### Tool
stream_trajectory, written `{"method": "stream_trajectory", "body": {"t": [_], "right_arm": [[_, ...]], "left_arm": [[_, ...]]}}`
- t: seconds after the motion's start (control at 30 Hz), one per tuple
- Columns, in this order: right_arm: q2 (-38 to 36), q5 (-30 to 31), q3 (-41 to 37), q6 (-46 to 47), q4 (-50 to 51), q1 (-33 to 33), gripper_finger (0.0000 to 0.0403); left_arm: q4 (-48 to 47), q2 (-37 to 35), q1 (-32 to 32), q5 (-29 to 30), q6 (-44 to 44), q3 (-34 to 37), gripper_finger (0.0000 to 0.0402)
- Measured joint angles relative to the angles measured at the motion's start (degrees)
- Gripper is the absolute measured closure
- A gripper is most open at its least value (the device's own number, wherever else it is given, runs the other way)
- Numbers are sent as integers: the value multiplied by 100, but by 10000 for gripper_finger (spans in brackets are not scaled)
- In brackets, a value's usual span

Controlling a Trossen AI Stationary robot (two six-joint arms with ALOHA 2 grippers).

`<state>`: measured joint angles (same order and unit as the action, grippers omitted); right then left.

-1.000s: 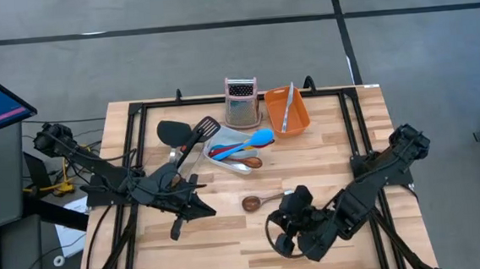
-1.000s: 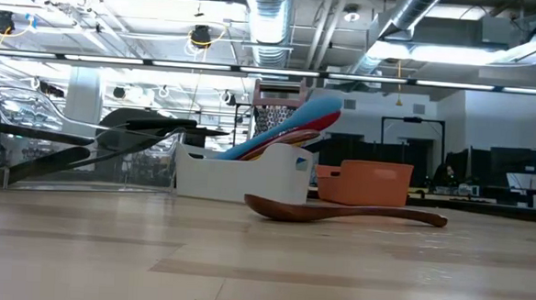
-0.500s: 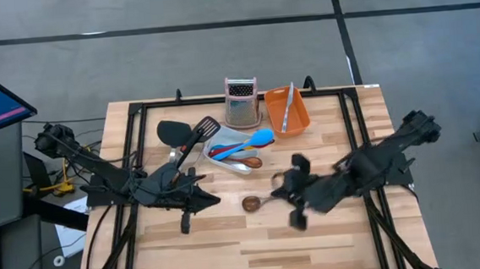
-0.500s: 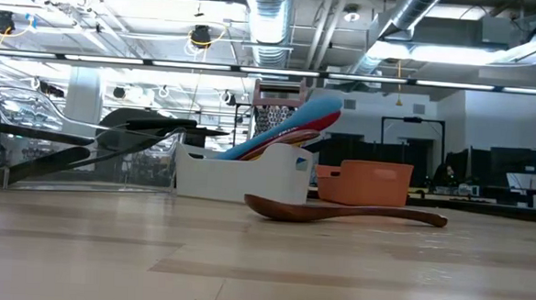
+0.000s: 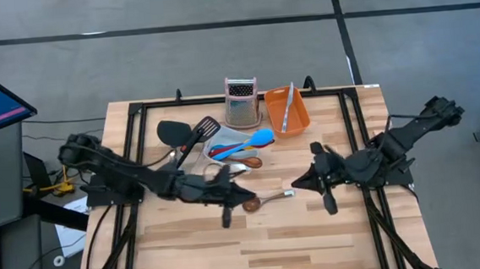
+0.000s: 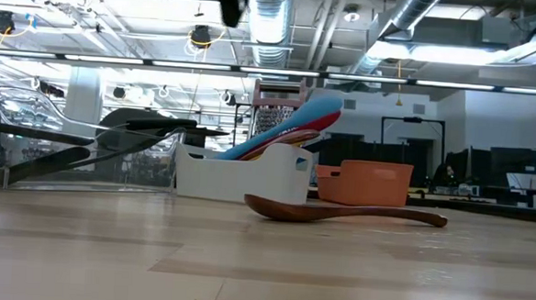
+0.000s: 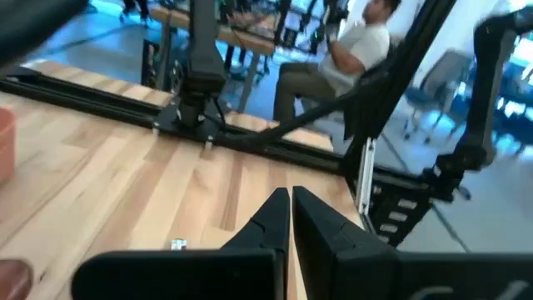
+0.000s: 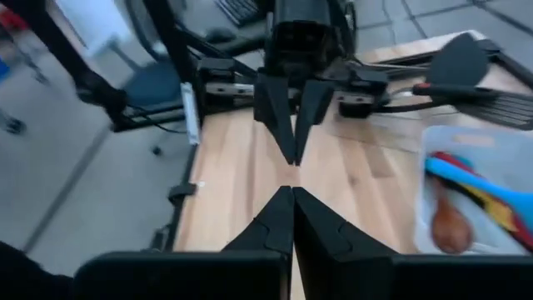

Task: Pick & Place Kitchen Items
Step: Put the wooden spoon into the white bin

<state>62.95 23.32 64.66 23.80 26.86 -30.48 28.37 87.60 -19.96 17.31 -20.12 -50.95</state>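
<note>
Black and closed on nothing, the left gripper (image 5: 227,213) hangs over the middle of the bench (image 5: 315,239), just left of the wooden spoon (image 5: 262,202); the right gripper (image 5: 329,203), also shut and empty, is a little to the spoon's right, its tips facing the left one. The spoon lies flat and alone on the wood between them, bowl to the left, handle to the right. To pick it well, I judge one gripper should open wide, come down across the slim handle and pinch low, since it barely clears the surface. Just beyond, the white tub (image 5: 224,152) holds a blue spoon (image 5: 253,139) and red-handled pieces; black spatulas (image 5: 181,134) lie at its left. Farther back stand the grater (image 5: 241,100) and orange tub (image 5: 287,110). Nothing blocks the spoon; the two arms' closeness is the likelier hindrance.
</note>
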Motion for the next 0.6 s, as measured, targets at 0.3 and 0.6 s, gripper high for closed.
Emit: {"method": "stream_trajectory", "body": {"t": [0.3,0.6], "right_arm": [[-1519,-467,-2234,-191,-2340,284,403],[-2700,-552,-3321,-190,-2920,405,403]], "left_arm": [[-2814,525,539,-270,81,-1599,400],[-3095,1172,1009,-596,21,-1977,400]]}}
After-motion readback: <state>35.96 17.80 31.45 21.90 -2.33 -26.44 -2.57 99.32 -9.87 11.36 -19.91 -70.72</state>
